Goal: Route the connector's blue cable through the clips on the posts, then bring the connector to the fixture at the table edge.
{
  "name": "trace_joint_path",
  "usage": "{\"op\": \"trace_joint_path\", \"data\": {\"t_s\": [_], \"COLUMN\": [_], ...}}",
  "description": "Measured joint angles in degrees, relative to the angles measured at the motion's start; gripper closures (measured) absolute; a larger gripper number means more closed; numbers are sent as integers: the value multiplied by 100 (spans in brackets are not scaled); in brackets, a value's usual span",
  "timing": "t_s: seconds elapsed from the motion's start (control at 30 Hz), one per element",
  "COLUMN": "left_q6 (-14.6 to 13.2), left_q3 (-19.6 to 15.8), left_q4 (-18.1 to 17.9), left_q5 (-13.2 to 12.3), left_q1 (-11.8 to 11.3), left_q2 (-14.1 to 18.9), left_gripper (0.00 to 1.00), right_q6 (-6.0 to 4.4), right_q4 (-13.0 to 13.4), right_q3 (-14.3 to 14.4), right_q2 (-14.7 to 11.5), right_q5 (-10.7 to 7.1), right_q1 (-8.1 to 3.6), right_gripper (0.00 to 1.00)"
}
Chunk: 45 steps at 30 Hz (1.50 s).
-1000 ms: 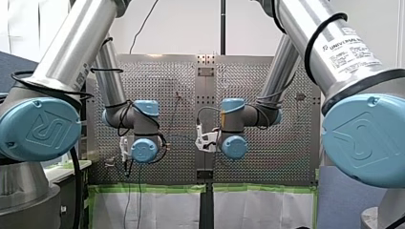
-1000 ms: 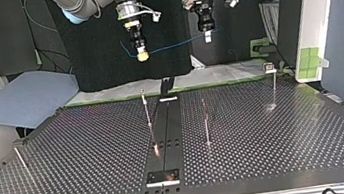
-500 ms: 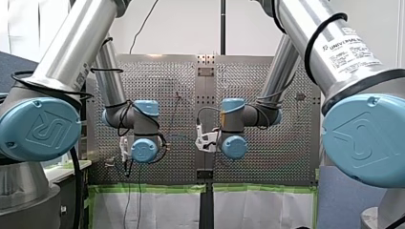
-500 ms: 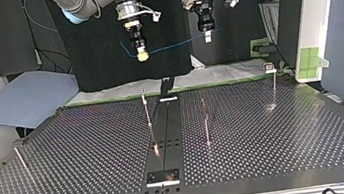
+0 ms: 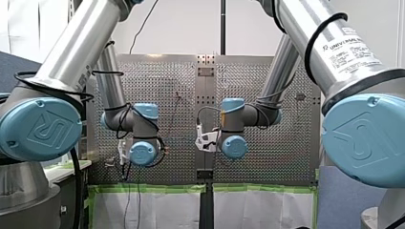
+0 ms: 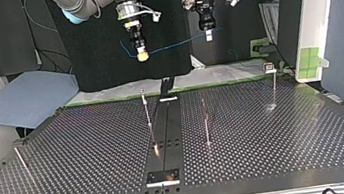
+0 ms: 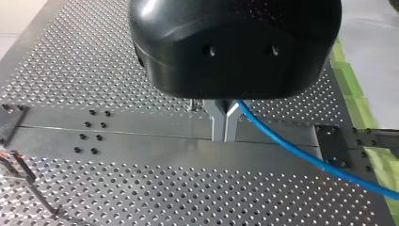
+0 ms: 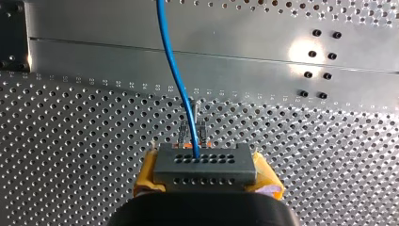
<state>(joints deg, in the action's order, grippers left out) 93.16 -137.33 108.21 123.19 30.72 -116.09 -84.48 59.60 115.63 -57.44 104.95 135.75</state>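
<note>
While both arms hang over the far side of the perforated table [image 6: 275, 133] in the top view, the grey connector [image 8: 204, 163] sits clamped between the yellow pads [image 8: 147, 175] of my right gripper [image 8: 207, 173], at that view's left. Its blue cable [image 6: 178, 43] runs rightward to my left gripper [image 7: 225, 128], whose metal fingers are pinched narrow on it. None of the thin posts [image 6: 146, 108] carries the cable yet. The cable looks light, limp and smooth-jacketed, so I judge it will sag and may slide through a metal pinch. It is best held close to whichever clip comes next. The rigid connector suits a grip on its flat sides.
</note>
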Motion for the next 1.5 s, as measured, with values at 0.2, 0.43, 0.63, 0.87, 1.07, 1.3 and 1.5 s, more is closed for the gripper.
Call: {"op": "trace_joint_path", "data": {"t_s": [0.2, 0.43, 0.63, 0.87, 1.07, 1.3, 1.5], "left_q6": [0, -6, -9, -9, -9, -19, 7], "left_q3": [-2, 36, 65, 68, 68, 73, 116], "left_q4": [-1, 57, 290, 470, 482, 529, 765], "left_q5": [-1, -1, -1, -1, -1, 44, 192], "left_q1": [-2, 35, 65, 67, 67, 46, 61], "left_q2": [-19, 38, 152, 161, 163, 150, 356], "left_gripper": [98, 98, 98, 98, 98, 98, 98], "right_q6": [0, -10, -17, -17, -18, -84, -339], "right_q4": [0, -49, -287, -617, -827, -870, -878], "right_q3": [0, -16, -25, -27, -27, -95, -281], "right_q2": [-1, 47, 286, 516, 534, 498, 262], "right_q5": [0, -42, -92, -96, -97, -29, 184], "right_q1": [0, 50, 287, 424, 429, 379, 309], "right_gripper": [100, 100, 100, 100, 100, 100, 100]}}
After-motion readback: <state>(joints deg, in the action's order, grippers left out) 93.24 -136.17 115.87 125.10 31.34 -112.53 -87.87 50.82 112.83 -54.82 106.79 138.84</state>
